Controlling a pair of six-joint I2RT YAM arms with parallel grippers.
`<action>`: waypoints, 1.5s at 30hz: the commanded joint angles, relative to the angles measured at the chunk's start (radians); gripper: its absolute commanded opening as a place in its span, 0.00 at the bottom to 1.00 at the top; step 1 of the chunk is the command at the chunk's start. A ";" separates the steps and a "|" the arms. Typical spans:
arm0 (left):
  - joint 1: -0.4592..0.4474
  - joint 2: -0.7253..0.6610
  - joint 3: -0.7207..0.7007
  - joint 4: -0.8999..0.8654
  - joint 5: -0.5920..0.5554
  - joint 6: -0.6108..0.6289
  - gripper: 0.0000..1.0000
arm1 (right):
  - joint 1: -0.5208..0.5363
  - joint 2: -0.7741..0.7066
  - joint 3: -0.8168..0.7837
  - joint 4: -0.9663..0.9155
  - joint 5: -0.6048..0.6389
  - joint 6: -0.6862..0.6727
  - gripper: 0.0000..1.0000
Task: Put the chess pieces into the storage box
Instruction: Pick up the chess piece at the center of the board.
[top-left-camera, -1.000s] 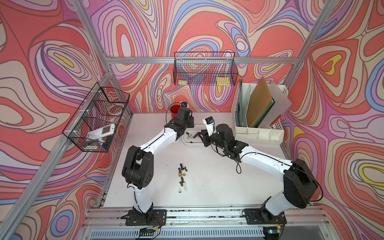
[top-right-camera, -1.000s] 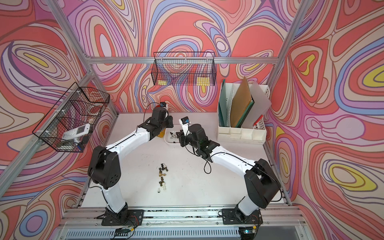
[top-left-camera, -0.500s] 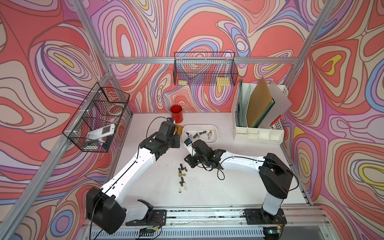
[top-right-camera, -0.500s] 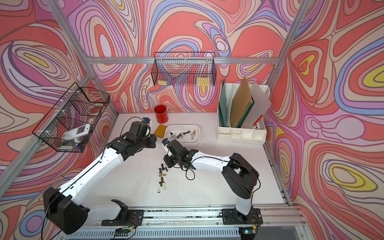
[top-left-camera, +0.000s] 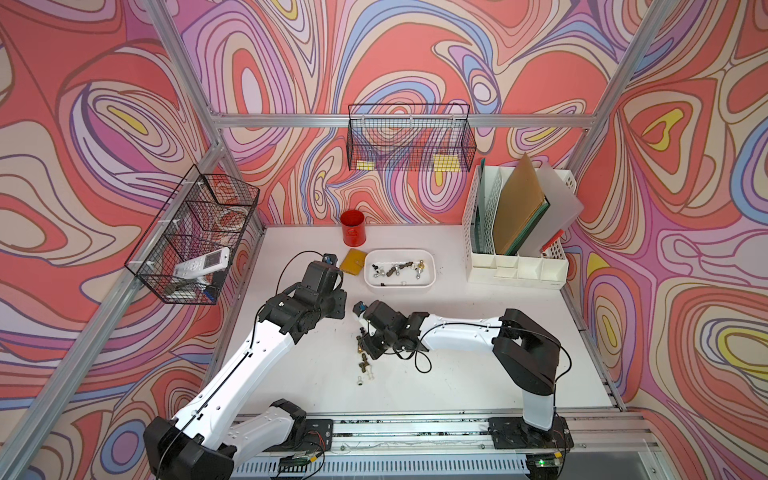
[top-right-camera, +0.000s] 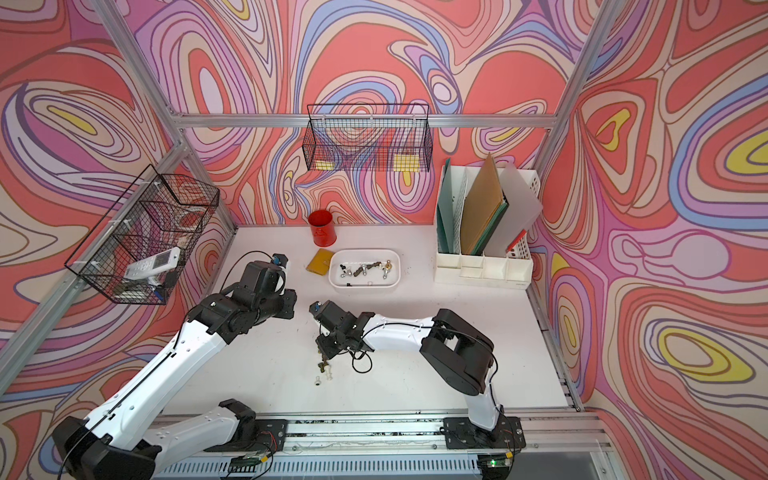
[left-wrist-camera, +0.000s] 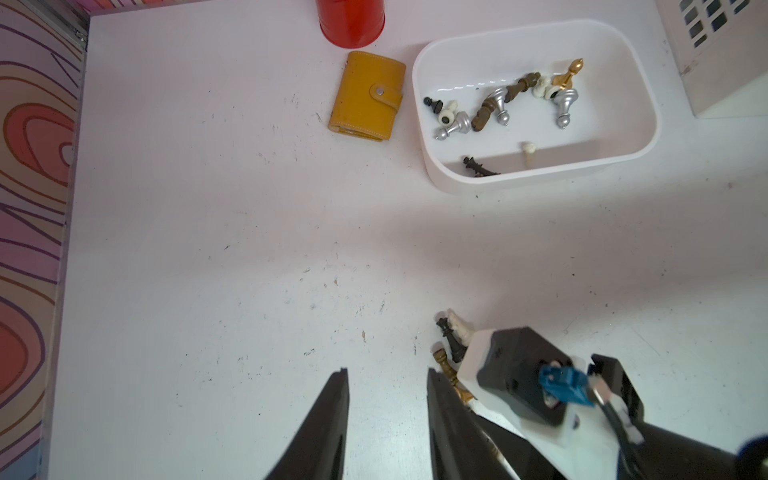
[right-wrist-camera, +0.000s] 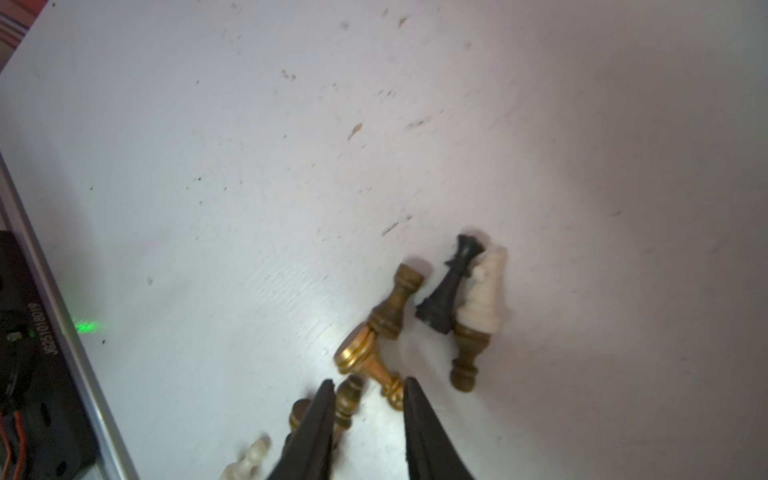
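Your left gripper (left-wrist-camera: 386, 399) hangs part open with nothing in it, well short of the storage box (left-wrist-camera: 536, 173). Your right gripper (right-wrist-camera: 368, 386) has its jaws parted over the loose chess pieces (right-wrist-camera: 399, 299) on the table (right-wrist-camera: 249, 166), well apart from the box on its arm-base side. A gold piece and a bronze one sit between the tips, not pinched. Around ten more lie inside the box. The code on the black module (right-wrist-camera: 37, 332) starts JG251; the rest is too blurry to read.

Rear of counter (top-left-camera: 478, 382): storage box (top-left-camera: 399, 284), several chess pieces (top-left-camera: 392, 271) inside; wallet (top-left-camera: 352, 262) just left of it, cup (top-left-camera: 353, 227) behind wallet; loose pieces (top-left-camera: 365, 365) mid-counter.
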 joint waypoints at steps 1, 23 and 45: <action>0.006 -0.017 -0.022 -0.050 -0.044 0.028 0.37 | 0.037 -0.038 -0.022 -0.103 0.027 0.079 0.32; 0.017 -0.019 -0.194 0.024 0.229 -0.190 0.37 | 0.114 -0.020 -0.120 -0.078 0.123 0.206 0.22; -0.026 0.086 -0.539 0.434 0.527 -0.529 0.37 | 0.048 -0.021 -0.204 0.060 0.051 0.183 0.06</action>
